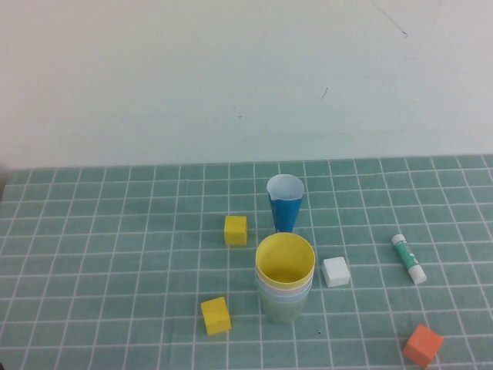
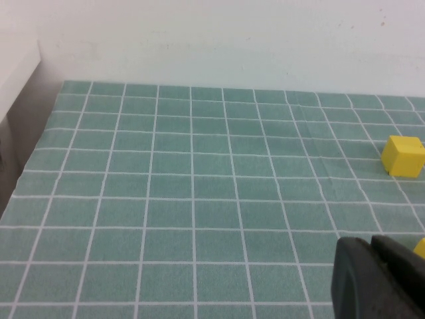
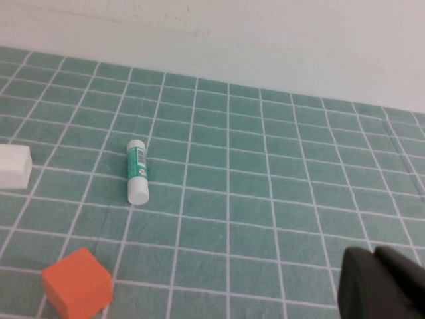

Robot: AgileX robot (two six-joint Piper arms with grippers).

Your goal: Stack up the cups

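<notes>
The cups stand nested in one upright stack near the middle of the green gridded mat in the high view. The yellow cup is on top, with pale pink and light blue rims showing under it and a sage green cup at the bottom. Neither arm shows in the high view. My left gripper is shut with nothing in it, high over bare mat at the left. My right gripper is also shut and holds nothing, over mat at the right, away from the stack.
A blue cone cup with white inside stands just behind the stack. Two yellow cubes lie to its left, a white cube to its right. A glue stick and an orange cube lie at the right.
</notes>
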